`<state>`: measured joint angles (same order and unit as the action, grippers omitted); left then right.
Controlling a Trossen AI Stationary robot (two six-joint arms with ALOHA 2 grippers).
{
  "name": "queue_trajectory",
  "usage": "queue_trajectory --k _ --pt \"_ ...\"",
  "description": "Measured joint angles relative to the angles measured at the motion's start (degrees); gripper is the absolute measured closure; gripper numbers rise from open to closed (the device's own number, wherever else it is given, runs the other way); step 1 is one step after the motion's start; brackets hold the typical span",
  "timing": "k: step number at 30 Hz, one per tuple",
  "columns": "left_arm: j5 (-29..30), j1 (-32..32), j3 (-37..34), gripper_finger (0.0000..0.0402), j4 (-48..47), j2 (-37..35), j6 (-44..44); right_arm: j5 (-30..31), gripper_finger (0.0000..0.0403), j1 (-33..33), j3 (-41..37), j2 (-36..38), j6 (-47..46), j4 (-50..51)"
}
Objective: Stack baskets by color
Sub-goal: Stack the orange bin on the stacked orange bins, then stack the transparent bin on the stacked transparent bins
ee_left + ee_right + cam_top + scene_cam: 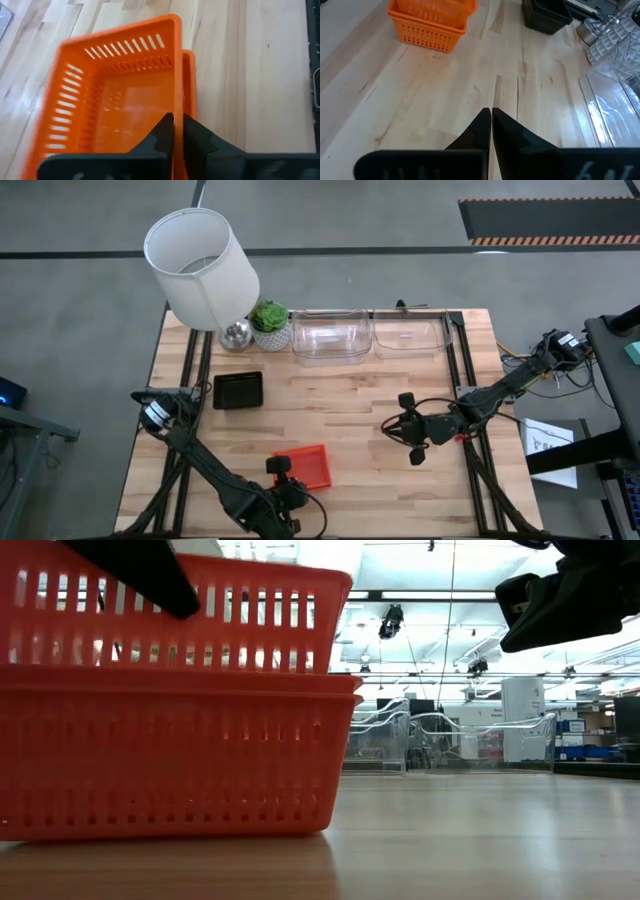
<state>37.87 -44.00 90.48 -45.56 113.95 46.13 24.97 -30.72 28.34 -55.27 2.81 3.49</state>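
Pinching the side wall of the upper red-orange basket (120, 95) between closed fingers, the left gripper (283, 478) works near the tabletop's (350, 415) front edge, where that basket sits nested in a second red-orange one (170, 755), while the right gripper (412, 442) hangs shut and empty over bare wood right of centre. Two clear baskets (331, 336) (410, 332) stand side by side along the far edge beside a white lampshade (202, 268) and small plant (269, 317); black baskets (238, 390) lie toward the left edge, count unclear.

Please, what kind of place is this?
Probably a robotics lab or workshop: a wooden table on a bare concrete floor, hazard-striped floor mat, and ceiling lights over shelving in the open room behind.
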Motion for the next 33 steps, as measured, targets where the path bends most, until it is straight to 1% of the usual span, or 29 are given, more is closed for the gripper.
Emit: queue_trajectory --k 8,12,16,18,20,22,25,28,30,33 --pt "-1.3 0.0 -1.5 0.0314 0.1 -0.2 0.0 0.0 0.0394 0.0 0.0 0.0 -2.4 0.0" --pt "-1.3 0.1 -1.2 0.0284 0.4 -1.3 0.0 0.0 0.0394 0.0 0.0 0.0 -3.8 0.0" --pt "-4.8 0.4 -1.1 0.0261 0.5 -2.9 0.0 0.1 0.0394 0.0 0.0 0.0 -4.4 -0.3" --pt "-5.5 0.4 -1.1 0.0254 0.1 -4.4 -0.8 0.1 0.0394 0.0 -0.1 0.0 -4.4 -1.9" --pt "-5.1 0.4 -1.5 0.0252 0.7 -6.5 -3.3 0.1 0.0394 0.0 -0.4 0.0 -4.3 -3.4" --pt "-2.5 0.5 -2.2 0.0253 2.3 -8.0 -8.2 0.1 0.0394 0.0 -0.7 -0.1 -4.2 -5.2" --pt "3.3 0.8 -4.4 0.0263 8.7 -9.9 -19.9 0.1 0.0394 0.0 -1.6 -0.6 -2.2 -9.4" --pt "3.9 1.8 -9.8 0.0279 23.4 -12.4 -35.5 0.1 0.0394 0.0 -2.4 -1.2 0.8 -13.3" --pt "0.1 3.1 -15.5 0.0291 35.8 -14.1 -45.9 0.1 0.0394 0.1 -2.4 -1.4 2.5 -15.1" --pt "-10.1 6.6 -25.7 0.0312 55.0 -16.8 -56.2 0.1 0.0394 0.6 -2.4 -1.4 3.2 -16.8"
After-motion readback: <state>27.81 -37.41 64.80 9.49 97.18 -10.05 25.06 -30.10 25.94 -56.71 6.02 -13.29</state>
